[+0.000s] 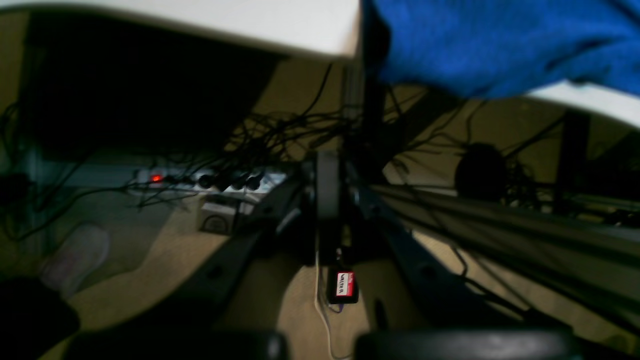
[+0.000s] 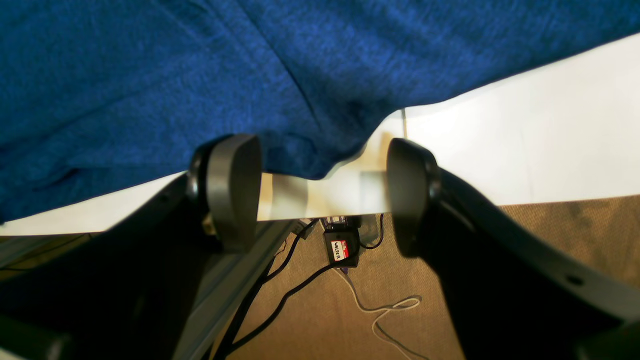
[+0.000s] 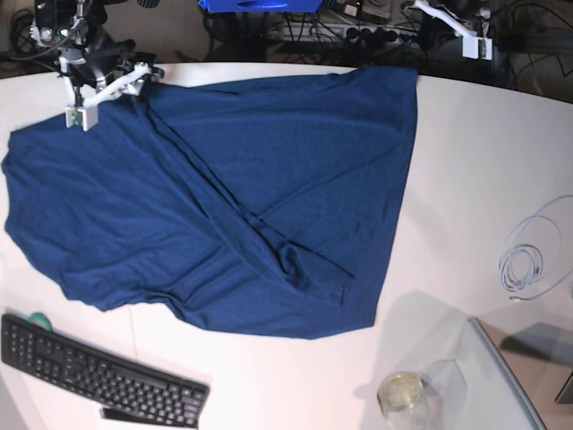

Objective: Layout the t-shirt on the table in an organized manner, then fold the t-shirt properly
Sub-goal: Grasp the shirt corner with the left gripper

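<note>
Navy t-shirt sprawls creased, layout unfinished; right gripper, jaws apart at eleven o'clock, should pinch its hem; left gripper is closed.

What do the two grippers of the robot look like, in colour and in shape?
In the right wrist view, the right gripper has two curved black fingers ending in rounded grey pads. In the base view its outer parts look white, on a dark arm. The left gripper also shows white parts there. In the left wrist view only blurred black finger edges show.
</note>
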`<state>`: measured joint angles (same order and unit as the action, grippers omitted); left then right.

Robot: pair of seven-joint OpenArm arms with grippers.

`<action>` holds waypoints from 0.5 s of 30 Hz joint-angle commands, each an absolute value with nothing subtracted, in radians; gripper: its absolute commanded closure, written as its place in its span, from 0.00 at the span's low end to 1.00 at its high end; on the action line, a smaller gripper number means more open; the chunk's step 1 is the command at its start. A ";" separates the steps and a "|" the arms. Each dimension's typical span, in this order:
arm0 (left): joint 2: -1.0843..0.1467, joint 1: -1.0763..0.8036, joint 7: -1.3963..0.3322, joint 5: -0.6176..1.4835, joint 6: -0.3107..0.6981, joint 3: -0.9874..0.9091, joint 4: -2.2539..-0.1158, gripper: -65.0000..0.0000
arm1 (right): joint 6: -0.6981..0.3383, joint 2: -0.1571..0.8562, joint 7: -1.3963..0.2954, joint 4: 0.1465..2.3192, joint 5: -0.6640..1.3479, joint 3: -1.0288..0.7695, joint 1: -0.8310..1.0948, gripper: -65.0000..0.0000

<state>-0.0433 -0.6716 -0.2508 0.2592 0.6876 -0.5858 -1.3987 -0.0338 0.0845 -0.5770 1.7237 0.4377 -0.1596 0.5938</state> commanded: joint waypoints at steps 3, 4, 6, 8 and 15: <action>-0.041 -0.653 -0.231 0.277 0.698 -0.593 -1.417 0.92 | -0.036 0.093 -0.565 1.738 0.443 -0.163 0.598 0.44; -0.041 -0.650 -0.231 0.277 0.698 -0.593 -1.419 0.88 | -0.036 0.094 -0.565 1.738 0.443 -0.162 0.598 0.44; -0.041 -0.650 -0.231 0.277 0.698 -0.595 -1.434 0.84 | -0.036 0.096 -0.565 1.738 0.443 -0.165 0.598 0.44; -0.041 -0.648 -0.232 0.277 0.698 -0.595 -1.452 0.84 | -0.036 0.097 -0.565 1.738 0.443 -0.166 0.598 0.44; -0.042 -0.605 -0.234 0.277 0.698 -0.602 -1.431 0.75 | -0.036 0.097 -0.565 1.738 0.443 -0.166 0.598 0.44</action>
